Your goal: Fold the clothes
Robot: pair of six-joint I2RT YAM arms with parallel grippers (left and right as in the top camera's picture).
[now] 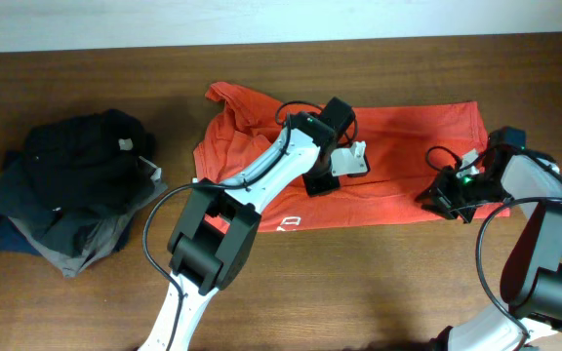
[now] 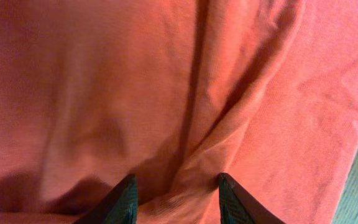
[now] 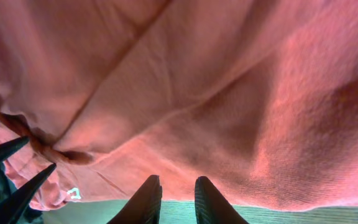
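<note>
- One table (image 1: 66, 292), wood-topped, carries everything I'm working with.
- One red-orange T-shirt (image 1: 398, 156) lies across the table from the centre out toward 3 o'clock. It is opened out sideways but rumpled, with its 10 o'clock end bunched up. I judge the job to be at an early stage, smoothing and gripping, with no clean fold laid yet.
- One pile of dark garments (image 1: 76, 185) sits at 9 o'clock, well apart from the shirt. I can't count the pieces in it, and it's not my concern.
- Two arms, one gripper each.
- The left gripper (image 1: 318, 183) is down on the middle of the shirt. In its wrist view the left gripper (image 2: 176, 186) has its fingers spread wide with a raised ridge of cloth running between them, and nothing is clamped.
- The right gripper (image 1: 437, 200) is at the shirt's 4 o'clock corner. From its own camera the right gripper (image 3: 176, 186) shows only a narrow gap, with the hem just behind the tips. I can't tell whether it has any cloth.
- One small white print (image 1: 291, 224) sits by the 6 o'clock hem.
- Next, in my judgement, I need a firm pinch on the edge at both grippers, then a lift and carry-over without dragging the body into more wrinkles.
</note>
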